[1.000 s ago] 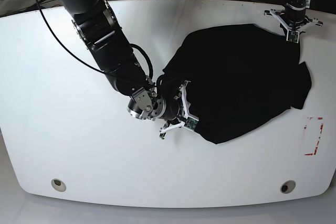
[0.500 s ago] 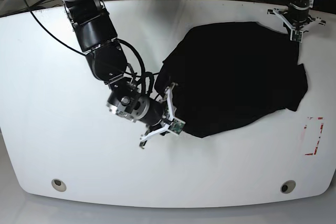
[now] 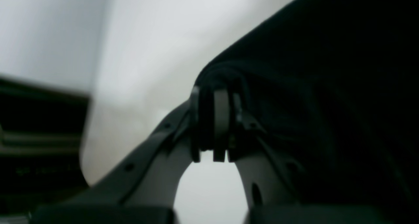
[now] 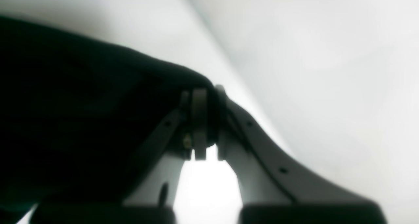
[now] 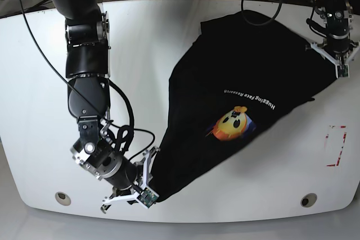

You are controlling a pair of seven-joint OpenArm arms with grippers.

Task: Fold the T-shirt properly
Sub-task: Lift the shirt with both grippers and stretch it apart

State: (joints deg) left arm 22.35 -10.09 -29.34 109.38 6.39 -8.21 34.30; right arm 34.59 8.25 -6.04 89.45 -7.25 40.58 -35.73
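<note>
Change: since the frames 1 and 0.5 s back, the right gripper [image 5: 147, 190] has travelled from the table's middle to its near edge, dragging the cloth with it; the bunched heap is now stretched into a long diagonal sheet with its print turned up, and the left gripper [image 5: 339, 67] has risen a little along the far right side.
Shirt: the large black soft short-sleeved T-shirt [image 5: 236, 77] is held up over the white rounded table [image 5: 34, 82], stretched taut between the 2 grippers, from the far right corner down to a narrow point at the near edge.
Print: an orange-yellow round graphic [image 5: 235, 123] with a line of white lettering [image 5: 252, 97] above it, both reading upside down in the base view.
Right gripper: its white fingers [image 4: 199, 119] are pressed together on a fold of the shirt's edge [image 4: 98, 96], cloth bulging over the tips; the arm is held high over the near left part of the table.
Left gripper: its fingers [image 3: 221, 119] are closed tight on a rolled black hem [image 3: 294, 86], cloth wrapped over the tips.
Table marks: 2 round holes [image 5: 63, 198] near the front edge, 1 on each side, and a red-outlined rectangle [image 5: 336, 145] at the right, clear of the shirt.
</note>
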